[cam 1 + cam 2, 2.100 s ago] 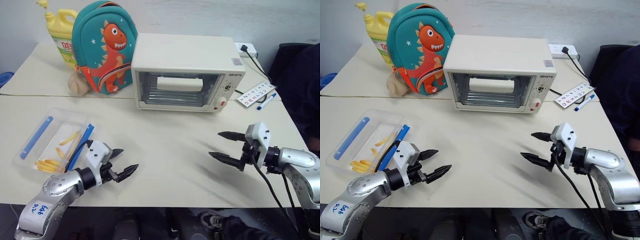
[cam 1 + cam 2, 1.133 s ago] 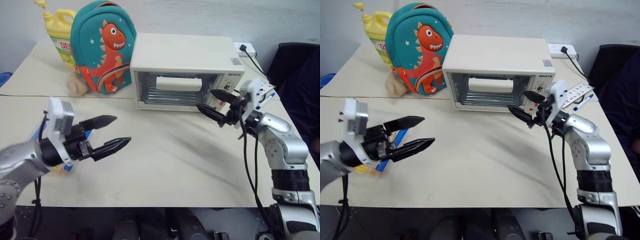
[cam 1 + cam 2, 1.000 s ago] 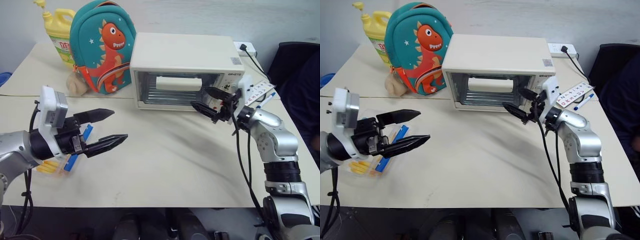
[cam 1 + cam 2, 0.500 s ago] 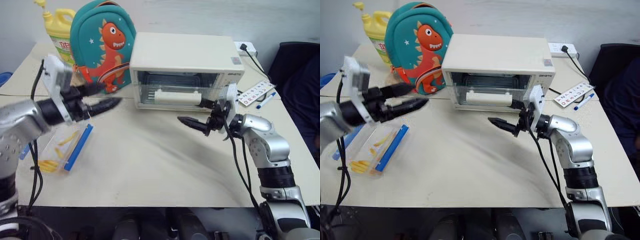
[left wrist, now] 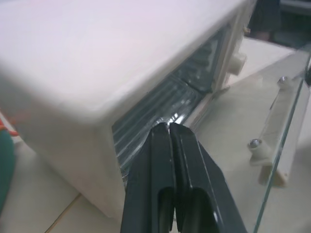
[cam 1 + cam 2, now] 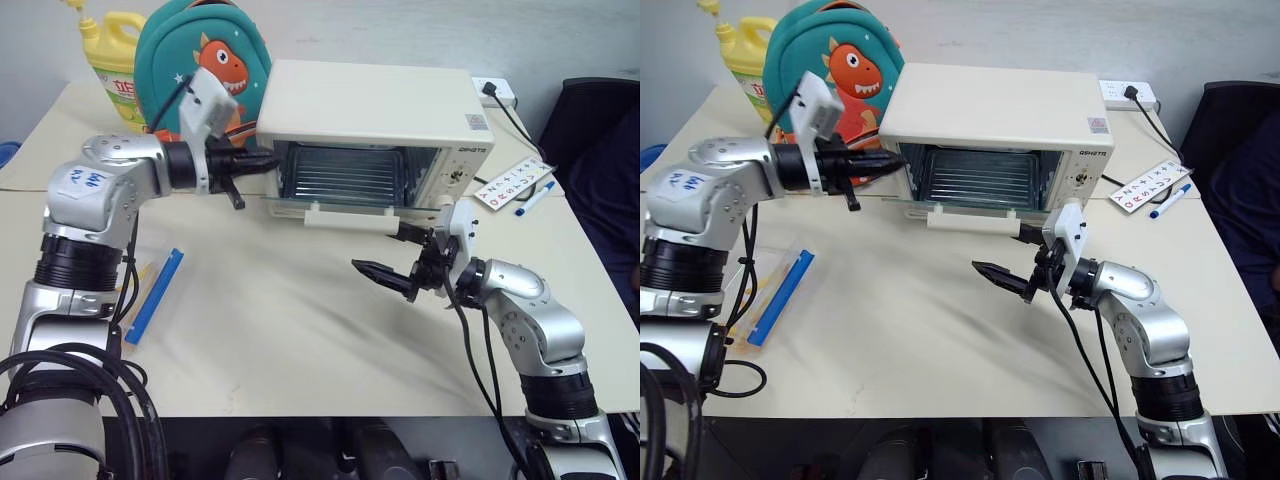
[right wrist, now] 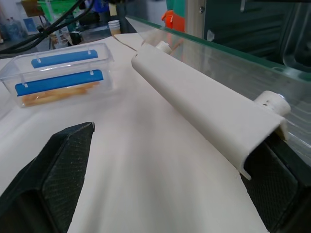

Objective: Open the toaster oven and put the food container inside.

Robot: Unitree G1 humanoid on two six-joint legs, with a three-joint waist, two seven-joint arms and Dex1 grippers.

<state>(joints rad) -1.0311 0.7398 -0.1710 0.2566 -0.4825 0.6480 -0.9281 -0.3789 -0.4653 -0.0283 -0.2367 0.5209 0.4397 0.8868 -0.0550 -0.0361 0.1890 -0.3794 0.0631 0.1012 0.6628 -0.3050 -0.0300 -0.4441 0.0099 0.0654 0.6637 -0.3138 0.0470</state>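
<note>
Cream surface [image 6: 300, 330], oven at back. Right end effector [image 6: 400, 258] spread wide, upper finger hooked at the door handle [image 6: 350, 217], apparently drawing the toaster oven [image 6: 370, 110] open; door partway down. Left end effector [image 6: 262, 162] closed, empty, at oven's corner, likely moving in to push the door down. Food container [image 7: 63, 73] waits on the robot's left.

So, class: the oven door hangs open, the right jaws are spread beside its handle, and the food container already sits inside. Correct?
Not quite. The food container lies on the table, left of the toaster oven, as the left eye view shows. The rest stands.
</note>
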